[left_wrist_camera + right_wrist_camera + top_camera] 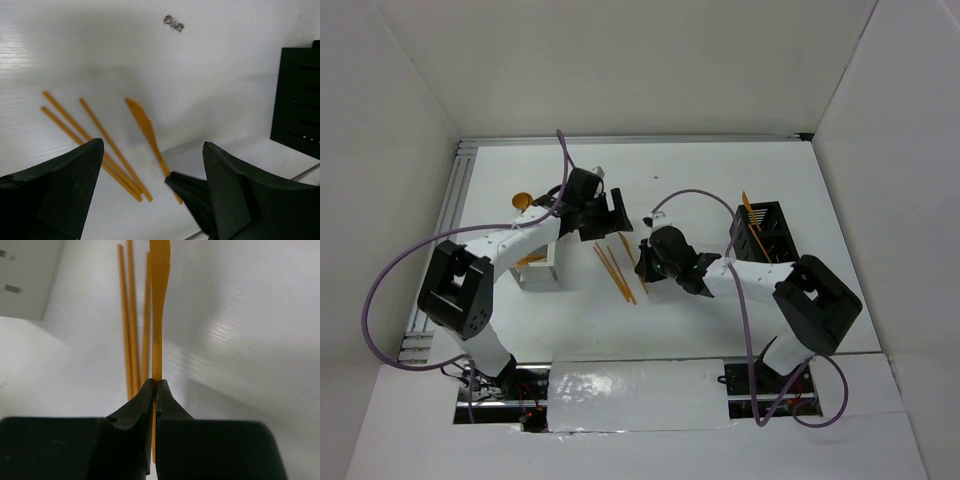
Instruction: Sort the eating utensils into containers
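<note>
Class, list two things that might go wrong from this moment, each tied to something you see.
1. The right gripper pinches the knife only near one thin end, so it may twist or slip when lifted.
2. The three sticks lie close beside it; a drag might scatter them.

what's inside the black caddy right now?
Orange utensils stand along the black caddy's left side, ends poking above the rim. The other compartments are too dark to see into; the utensils' lower parts are hidden by its walls.
</note>
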Available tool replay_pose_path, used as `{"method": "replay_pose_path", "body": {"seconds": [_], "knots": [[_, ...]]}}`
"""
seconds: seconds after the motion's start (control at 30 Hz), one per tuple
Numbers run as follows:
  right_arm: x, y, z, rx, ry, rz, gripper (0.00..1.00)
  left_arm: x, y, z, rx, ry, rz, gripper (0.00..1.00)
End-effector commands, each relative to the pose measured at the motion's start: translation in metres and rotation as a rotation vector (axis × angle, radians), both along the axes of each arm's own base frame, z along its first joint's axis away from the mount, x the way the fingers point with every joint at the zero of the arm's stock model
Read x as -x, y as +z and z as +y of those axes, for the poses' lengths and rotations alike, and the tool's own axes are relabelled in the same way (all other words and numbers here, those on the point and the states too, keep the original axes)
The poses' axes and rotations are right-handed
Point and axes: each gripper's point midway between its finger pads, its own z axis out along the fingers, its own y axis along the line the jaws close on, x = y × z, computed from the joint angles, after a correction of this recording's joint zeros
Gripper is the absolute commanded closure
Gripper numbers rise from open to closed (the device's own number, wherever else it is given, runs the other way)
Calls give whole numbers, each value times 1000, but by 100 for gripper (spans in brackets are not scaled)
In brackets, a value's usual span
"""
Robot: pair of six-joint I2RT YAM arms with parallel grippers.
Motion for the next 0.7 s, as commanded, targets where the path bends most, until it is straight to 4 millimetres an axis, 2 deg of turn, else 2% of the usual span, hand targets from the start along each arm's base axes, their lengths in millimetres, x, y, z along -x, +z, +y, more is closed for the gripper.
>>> {"method": "replay_pose_path", "body": {"seconds": [0.0, 0.1, 0.2, 0.23, 0.3, 0.33, 0.4, 0.43, 0.5, 0.53, 0.57, 0.6, 0.63, 0.67], "knots": [[-7, 54, 25, -141, 41, -97, 100, -11, 13, -26, 65, -11, -15, 8], [-7, 69, 28, -174, 43, -122, 100, -8, 8, -38, 75, -26, -7, 9], [-5, 87, 28, -213, 40, -145, 100, -9, 6, -44, 76, -31, -8, 14], [-4, 86, 26, -215, 36, -141, 100, -10, 7, -44, 74, -27, -12, 16], [-4, 100, 26, -241, 38, -169, 100, -12, 12, -44, 77, -25, -28, 21], [-4, 102, 26, -245, 37, -174, 100, -12, 15, -46, 83, -33, -34, 30], [-3, 103, 25, -242, 39, -175, 100, -13, 20, -47, 94, -39, -51, 39], [-5, 106, 24, -241, 29, -176, 100, -12, 23, -49, 105, -49, -58, 55], [-5, 105, 25, -237, 28, -167, 98, -11, 33, -54, 138, -71, -77, 71], [-6, 103, 26, -231, 22, -152, 92, -11, 32, -54, 137, -73, -80, 87], [-7, 106, 28, -235, 24, -156, 88, -9, 37, -56, 153, -86, -84, 96], [-7, 103, 28, -225, 24, -147, 83, -9, 40, -58, 158, -94, -90, 100], [-7, 97, 27, -201, 24, -130, 72, -9, 39, -58, 151, -103, -95, 100], [-9, 101, 30, -202, 28, -135, 68, -9, 40, -58, 149, -100, -102, 100]]}}
